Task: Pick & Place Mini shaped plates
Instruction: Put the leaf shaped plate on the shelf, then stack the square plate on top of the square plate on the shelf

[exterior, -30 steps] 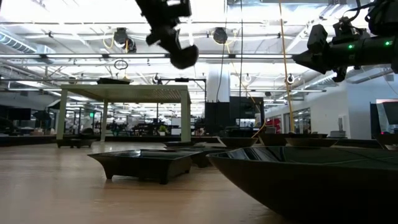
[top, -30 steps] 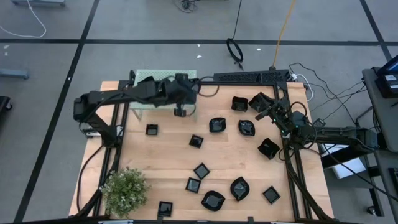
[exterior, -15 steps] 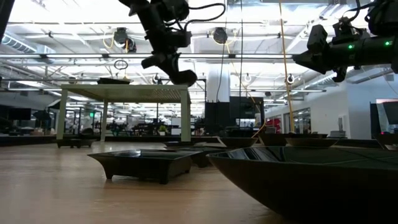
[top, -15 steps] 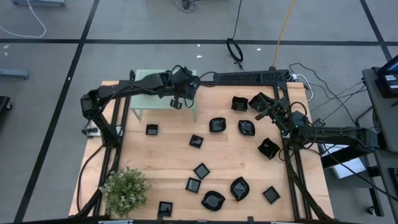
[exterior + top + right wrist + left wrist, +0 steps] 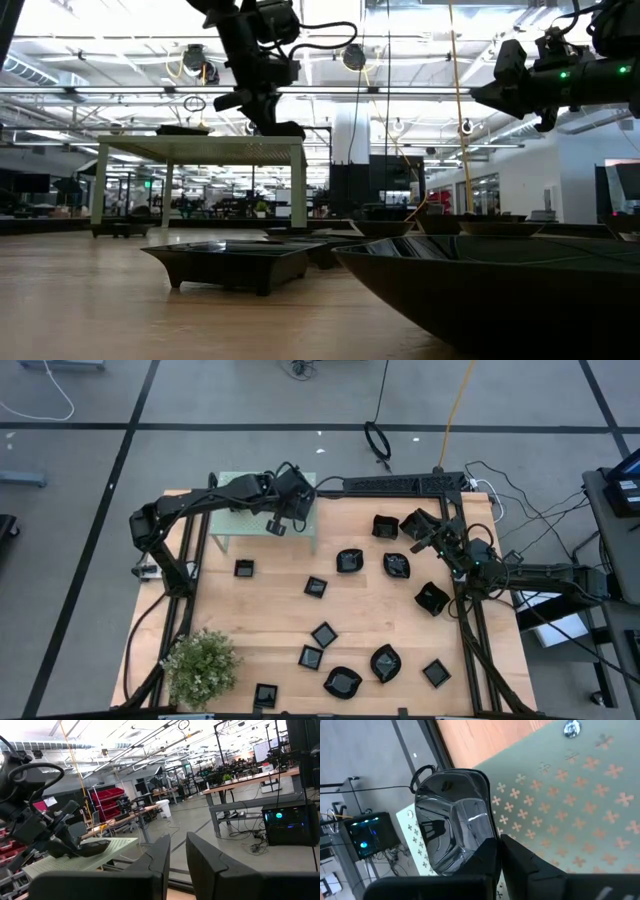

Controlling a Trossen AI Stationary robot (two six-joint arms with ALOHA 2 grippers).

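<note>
Fifteen small glossy black mini shaped plates [image 5: 315, 587] show, thirteen on the pale wooden table [image 5: 250, 620], one on the stand and one aloft, plus one pale green perforated stand [image 5: 235, 510] and one bushy green potted plant [image 5: 203, 663].

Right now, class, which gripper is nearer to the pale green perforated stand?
Left. The left gripper hangs directly over the stand, holding a black plate. The right gripper waits across the table near its right edge.
</note>
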